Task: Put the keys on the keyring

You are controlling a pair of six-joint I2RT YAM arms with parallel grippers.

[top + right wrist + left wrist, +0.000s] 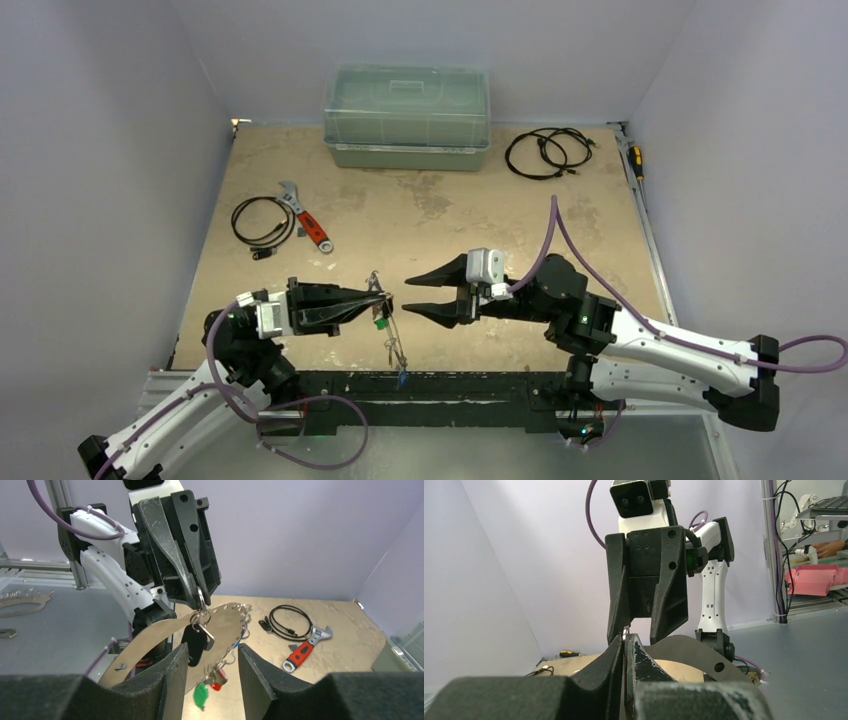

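Note:
My left gripper (388, 300) is shut on a small silver ring (200, 599) at the top edge of the keyring (225, 625), a flat silver crescent held in the air. A key with a black tag (194, 644) hangs just below the fingertips. Keys with a red tag (218, 679) and a green tag (201, 695) hang from rings lower on the crescent. The crescent also shows in the left wrist view (696, 652). My right gripper (410, 297) is open and empty. It faces the left gripper closely, its fingers on either side of the hanging keys in the right wrist view (212, 650).
A green box with a clear lid (406, 118) stands at the back. Black coiled cables lie at the back right (547, 153) and at the left (262, 222). A red-handled wrench (306, 222) lies beside the left cable. A screwdriver (635, 160) lies along the right edge.

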